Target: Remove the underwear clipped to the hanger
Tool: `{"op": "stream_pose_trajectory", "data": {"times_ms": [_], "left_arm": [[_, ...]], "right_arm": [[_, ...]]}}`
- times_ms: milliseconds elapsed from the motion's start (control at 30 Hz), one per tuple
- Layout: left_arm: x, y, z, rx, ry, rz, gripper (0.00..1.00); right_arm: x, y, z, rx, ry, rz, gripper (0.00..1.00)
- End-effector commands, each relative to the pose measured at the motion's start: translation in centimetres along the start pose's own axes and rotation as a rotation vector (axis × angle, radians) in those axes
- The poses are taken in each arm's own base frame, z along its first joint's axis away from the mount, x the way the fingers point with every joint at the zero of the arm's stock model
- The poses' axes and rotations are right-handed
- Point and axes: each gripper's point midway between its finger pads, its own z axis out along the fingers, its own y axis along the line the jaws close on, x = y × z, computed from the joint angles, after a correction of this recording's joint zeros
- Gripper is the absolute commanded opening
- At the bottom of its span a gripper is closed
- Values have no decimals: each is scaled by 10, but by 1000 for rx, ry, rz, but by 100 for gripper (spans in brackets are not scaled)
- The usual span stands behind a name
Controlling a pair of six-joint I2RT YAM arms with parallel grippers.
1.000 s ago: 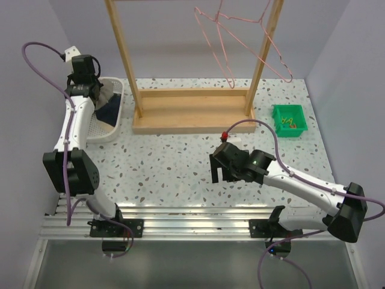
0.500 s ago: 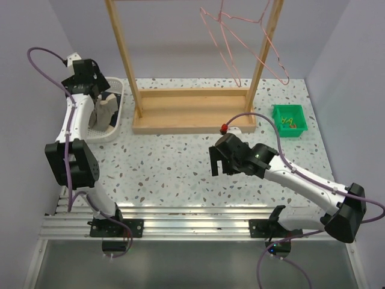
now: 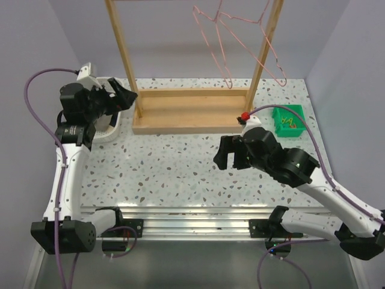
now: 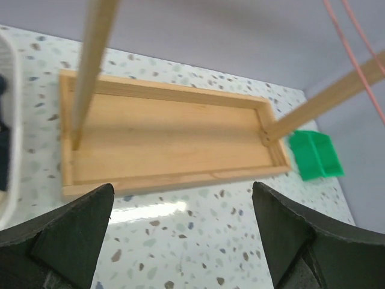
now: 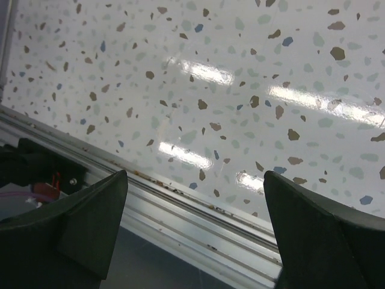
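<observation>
Two pink wire hangers [image 3: 221,42] hang from the wooden rack [image 3: 123,54] with nothing clipped to them. Of the underwear I see only a dark sliver [image 4: 2,156] inside the white basket [image 4: 11,114] at the left edge of the left wrist view; in the top view my left arm partly hides it. My left gripper [image 3: 127,96] is raised beside the basket [image 3: 113,127], pointing toward the rack's base, open and empty [image 4: 183,241]. My right gripper [image 3: 231,159] hovers over mid-table, open and empty [image 5: 195,232].
The rack's wooden base tray [image 3: 191,111] lies at the back centre, its left post [image 4: 96,60] close to my left gripper. A green bin [image 3: 289,119] with small clips sits at the back right. The aluminium rail [image 5: 198,223] runs below my right gripper.
My left gripper opened over the basket, then rose and swung right toward the rack. My right arm lifted and shifted a little to the right. The hangers sway slightly.
</observation>
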Motion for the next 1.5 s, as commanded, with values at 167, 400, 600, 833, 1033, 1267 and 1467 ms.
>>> {"op": "stream_pose_trajectory", "data": {"times_ms": [167, 400, 600, 833, 1033, 1267, 1467], "left_arm": [[16, -100, -23, 463, 77, -17, 100], [10, -149, -48, 709, 55, -87, 100], [25, -170, -70, 818, 132, -79, 100], [44, -177, -91, 847, 210, -59, 100], [58, -169, -94, 794, 266, -41, 100], [69, -166, -98, 770, 307, -52, 100], [76, -163, -105, 761, 319, -39, 100]], "right_arm": [[-52, 1, -61, -47, -206, 41, 98], [-74, 8, -97, -112, -283, -3, 98], [-89, 6, -133, -158, -375, -21, 98], [-105, 8, -179, -234, -465, -43, 98], [-104, 9, -200, -291, -500, -51, 98], [-103, 6, -210, -292, -500, -80, 98], [-101, 14, -218, -354, -507, -95, 98]]}}
